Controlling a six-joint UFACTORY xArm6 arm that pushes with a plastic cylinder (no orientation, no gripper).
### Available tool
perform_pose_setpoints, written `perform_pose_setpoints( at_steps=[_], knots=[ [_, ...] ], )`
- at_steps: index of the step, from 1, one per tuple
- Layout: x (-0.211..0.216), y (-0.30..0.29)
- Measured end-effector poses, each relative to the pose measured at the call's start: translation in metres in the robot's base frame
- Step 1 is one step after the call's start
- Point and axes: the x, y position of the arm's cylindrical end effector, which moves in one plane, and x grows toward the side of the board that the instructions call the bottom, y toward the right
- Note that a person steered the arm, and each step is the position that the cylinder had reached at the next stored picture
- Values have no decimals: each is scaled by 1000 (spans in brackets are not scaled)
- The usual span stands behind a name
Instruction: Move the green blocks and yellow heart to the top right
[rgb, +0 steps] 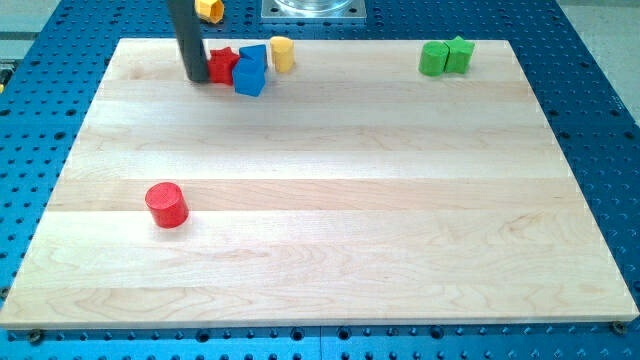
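Two green blocks stand touching near the board's top right, one (433, 58) left of the other (459, 54). A yellow cylinder stands at the top left-centre. It is just right of two blue blocks (250, 70) and a red star (222, 65). My tip (195, 78) rests on the board just left of the red star, close to it or touching. The rod rises out of the view's top. Another yellow block (209, 9) lies beyond the board's top edge, right beside the rod.
A red cylinder (166, 204) stands alone at the board's lower left. The wooden board (330, 230) lies on a blue perforated table (600, 120). A metal base plate (315, 9) sits at the view's top centre.
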Motion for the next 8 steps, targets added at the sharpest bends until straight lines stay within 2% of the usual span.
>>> perform_pose_setpoints(
  at_steps=[1, 2, 3, 5, 6, 7, 8],
  knots=[
    [0, 58],
    [-38, 4],
    [-74, 5],
    [-58, 158],
    [-49, 194],
    [-76, 132],
    [-80, 151]
  ],
)
